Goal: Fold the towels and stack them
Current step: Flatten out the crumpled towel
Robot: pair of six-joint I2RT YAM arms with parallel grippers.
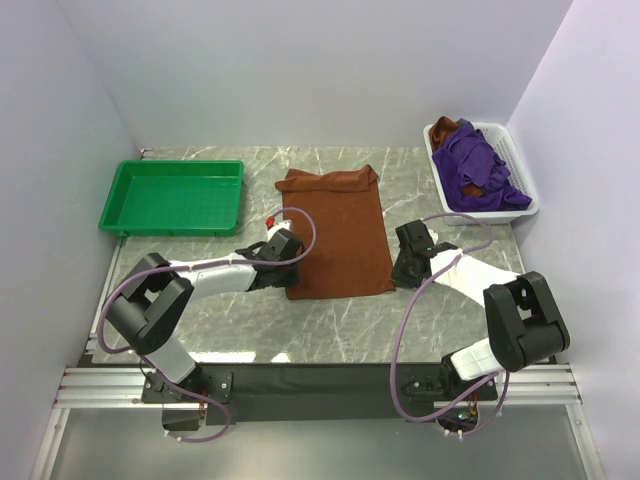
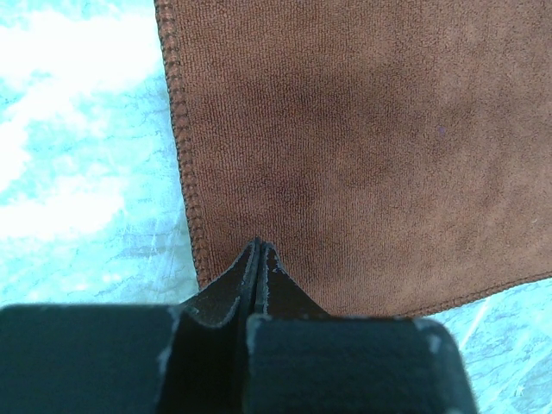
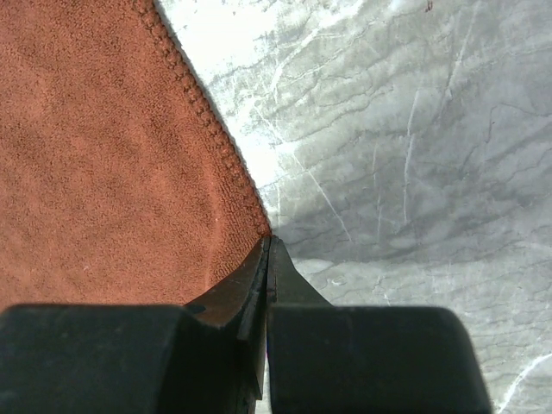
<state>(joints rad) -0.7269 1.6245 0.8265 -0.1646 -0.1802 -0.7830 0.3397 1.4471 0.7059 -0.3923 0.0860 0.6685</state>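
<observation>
- The rust-brown towel [image 1: 335,225] lies spread flat mid-desk [image 1: 420,320], its long side running away from the arms.
- The left fingers [image 2: 231,291] are clenched on its near left corner.
- The right fingers [image 3: 241,285] are pinched tight on the hem at its near right corner.
- The heaped towels [image 1: 478,170], purple and brown, fill the white basket [image 1: 522,190] at far right.
- The green tray [image 1: 128,218] sits at far left.

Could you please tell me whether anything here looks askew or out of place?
The rust-brown towel lies slightly crooked on the table, its far edge bunched instead of flat. The purple towels are heaped untidily in the white basket, one spilling over its rim. Nothing looks damaged.
</observation>
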